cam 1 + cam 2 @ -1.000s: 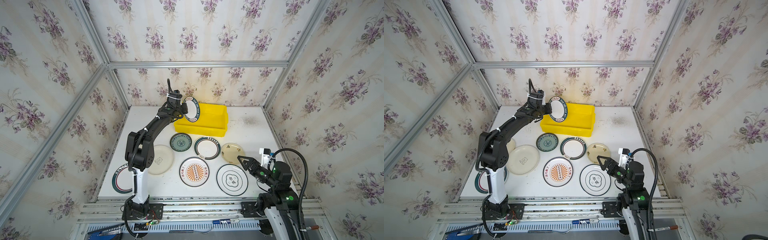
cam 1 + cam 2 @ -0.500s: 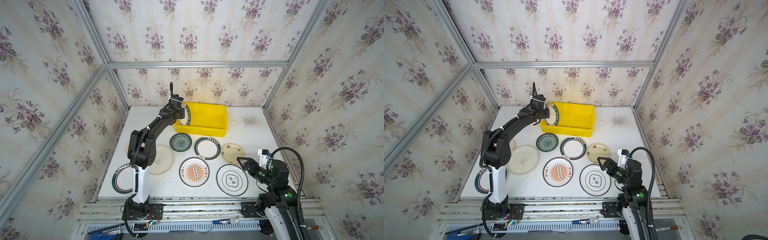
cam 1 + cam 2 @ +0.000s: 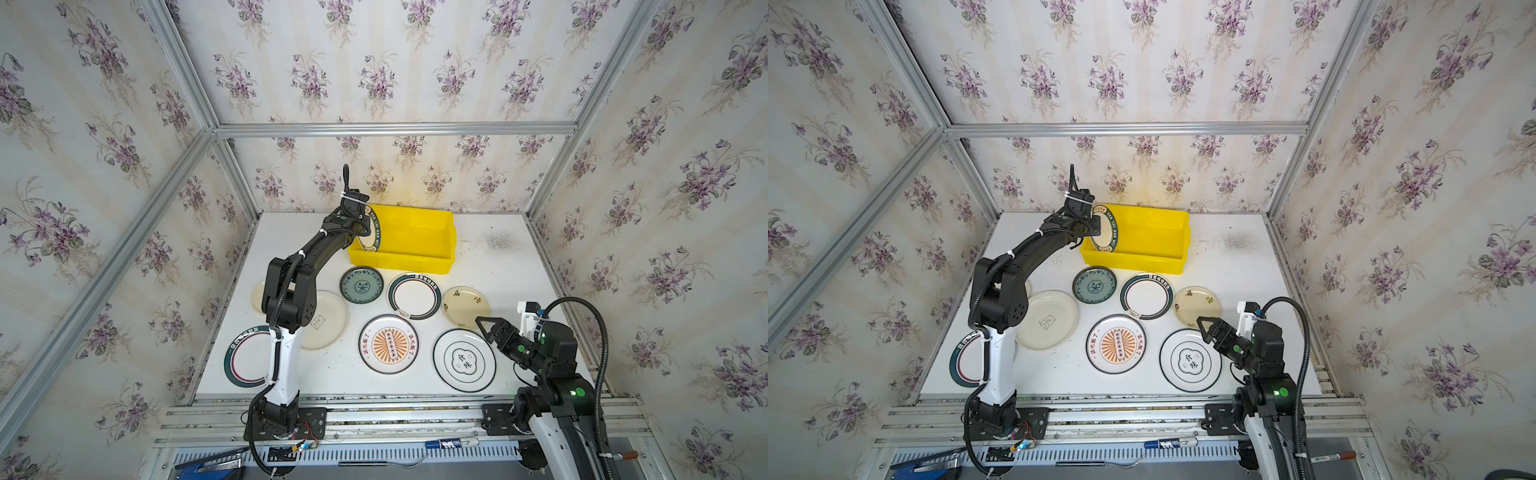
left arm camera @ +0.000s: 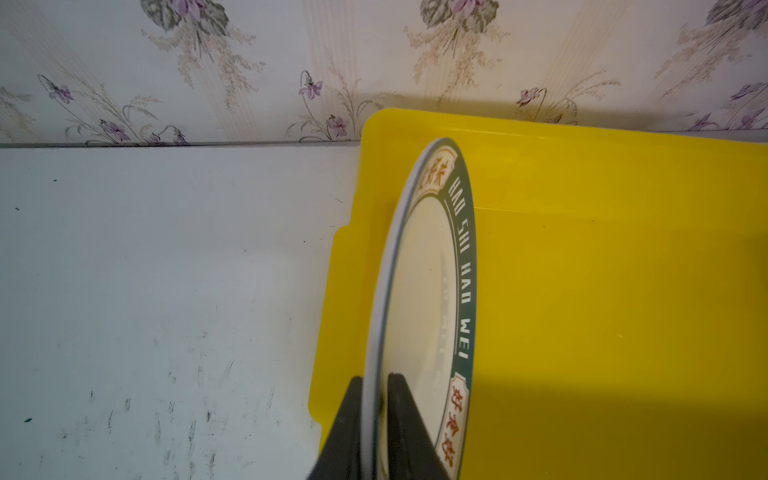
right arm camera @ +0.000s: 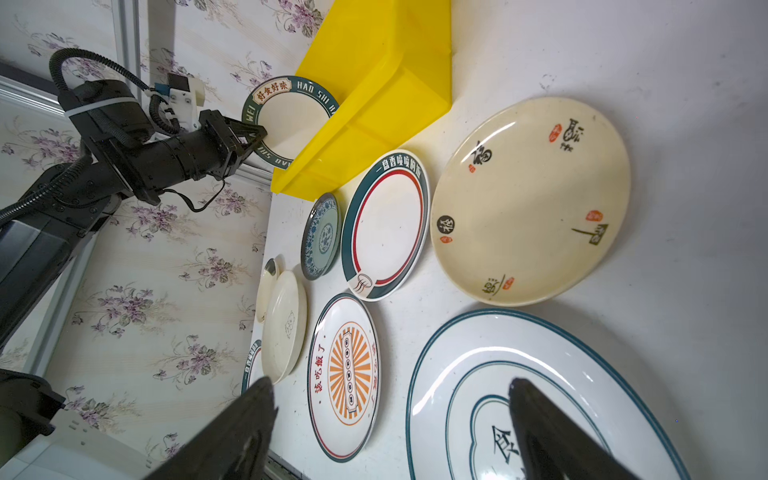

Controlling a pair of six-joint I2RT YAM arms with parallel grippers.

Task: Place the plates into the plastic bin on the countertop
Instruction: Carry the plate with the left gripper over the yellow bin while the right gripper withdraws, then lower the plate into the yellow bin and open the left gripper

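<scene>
Left claw [image 4: 375,386]: nearly closed, fingers either side of the rim of the round white plate with the dark green lettered band [image 4: 419,282]. Cannot tell firm pinch from slack.

Plate position: on edge inside the bright yellow rectangular plastic bin [image 4: 602,291], close along the bin's end wall nearest the left arm, top poking above the bin rim. Cannot see contact with the bin floor.

Right claw [image 5: 390,381]: wide open, empty, over the white plate with thin teal rings [image 3: 464,360], well away from the bin on its near side.

Eight plates in all flat on the white counter [image 3: 498,266], every one in front of the bin.

Risk, by judgement: toppling over that end wall onto the counter if let go upright, or slapping down flat and chipping. Also snagging the rim and dragging plate or bin if backed out skewed. If left standing, eating room needed for the rest.
</scene>
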